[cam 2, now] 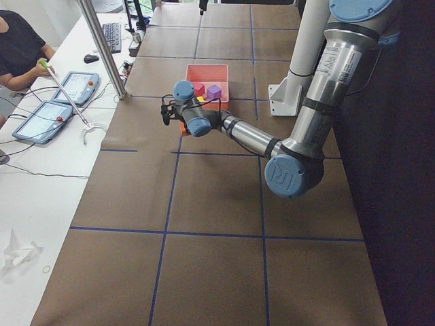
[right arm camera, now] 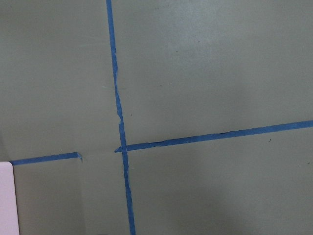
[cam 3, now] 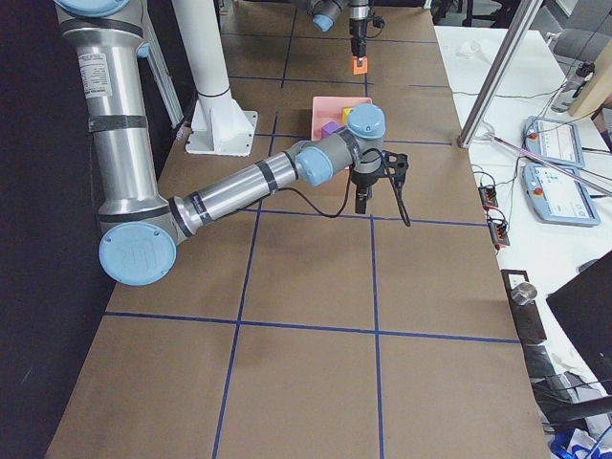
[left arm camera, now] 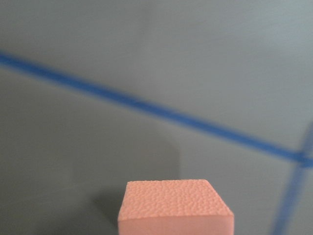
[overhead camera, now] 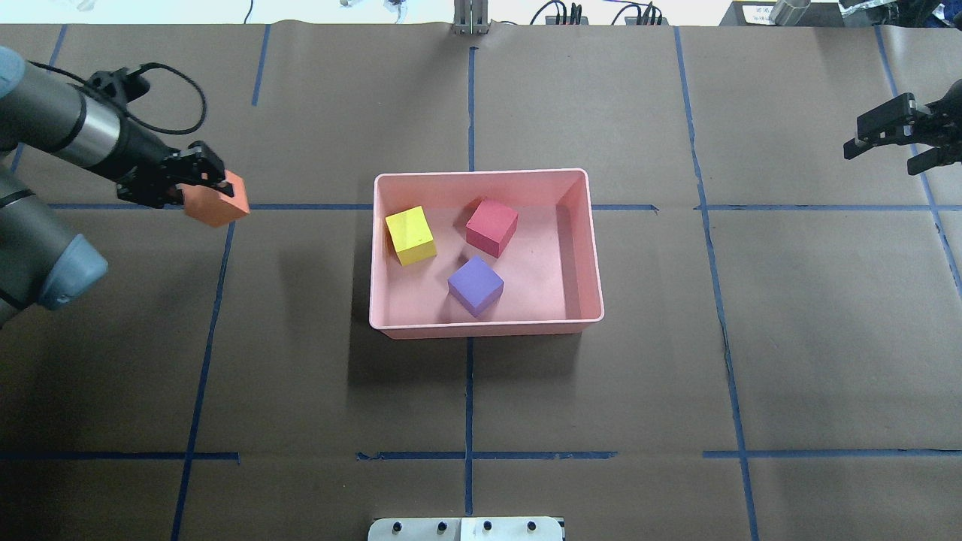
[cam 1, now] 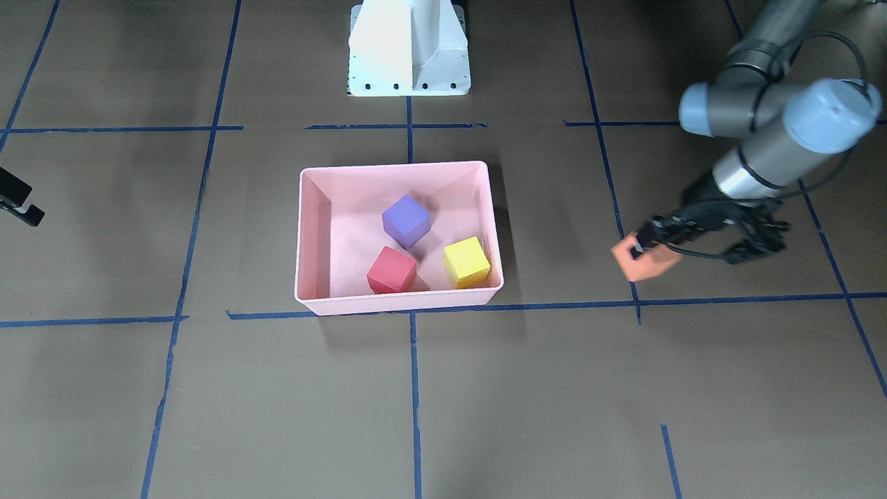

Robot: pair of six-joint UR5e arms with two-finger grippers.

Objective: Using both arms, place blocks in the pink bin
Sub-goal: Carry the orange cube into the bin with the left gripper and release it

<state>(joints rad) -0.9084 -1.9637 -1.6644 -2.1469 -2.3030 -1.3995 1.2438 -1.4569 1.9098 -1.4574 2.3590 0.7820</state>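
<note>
The pink bin stands in the middle of the table. In it lie the yellow block, the red block and the purple block. My left gripper is shut on the orange block and holds it above the table, well to the left of the bin. The orange block also shows in the front view and the left wrist view. My right gripper is open and empty, far right of the bin. The right wrist view shows only a corner of the bin.
The table is covered in brown paper with a grid of blue tape lines. The white pedestal base stands behind the bin on the robot's side. A metal pole, tablets and an operator are beyond the table's far edge.
</note>
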